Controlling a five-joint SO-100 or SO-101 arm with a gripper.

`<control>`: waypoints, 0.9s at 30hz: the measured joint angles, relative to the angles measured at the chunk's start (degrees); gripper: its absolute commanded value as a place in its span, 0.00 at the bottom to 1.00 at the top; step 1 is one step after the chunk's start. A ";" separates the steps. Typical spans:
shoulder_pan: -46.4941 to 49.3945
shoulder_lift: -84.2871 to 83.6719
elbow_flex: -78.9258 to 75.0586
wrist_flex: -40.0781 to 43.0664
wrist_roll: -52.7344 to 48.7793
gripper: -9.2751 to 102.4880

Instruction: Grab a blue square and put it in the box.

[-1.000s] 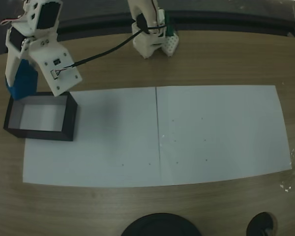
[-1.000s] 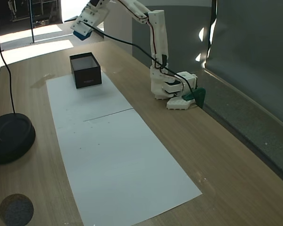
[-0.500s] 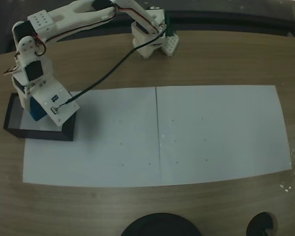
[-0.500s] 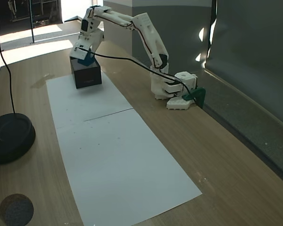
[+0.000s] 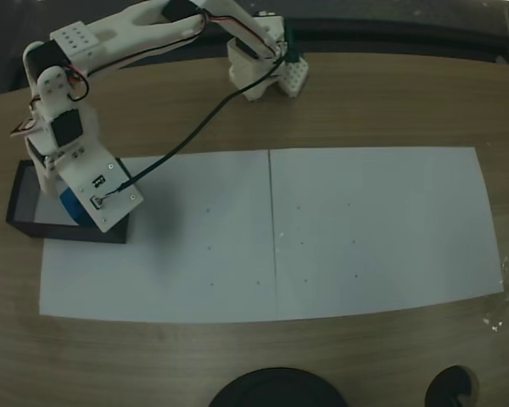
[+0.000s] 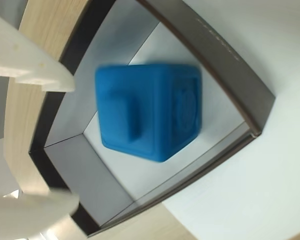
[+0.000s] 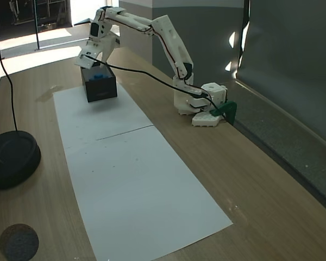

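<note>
Blue square [image 6: 149, 116] inside box [image 6: 225, 75], gripper [image 6: 35, 140] open.

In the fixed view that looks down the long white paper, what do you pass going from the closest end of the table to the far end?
Dark round patch → black round stand → robot's white base → black box with the blue cube inside.
</note>
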 measured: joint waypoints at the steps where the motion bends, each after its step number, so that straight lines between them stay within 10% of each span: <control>1: -1.32 1.76 -1.41 1.23 0.62 0.13; 17: -52.21 61.96 12.04 6.68 9.76 0.08; 27: -49.04 104.41 60.03 -4.75 9.67 0.08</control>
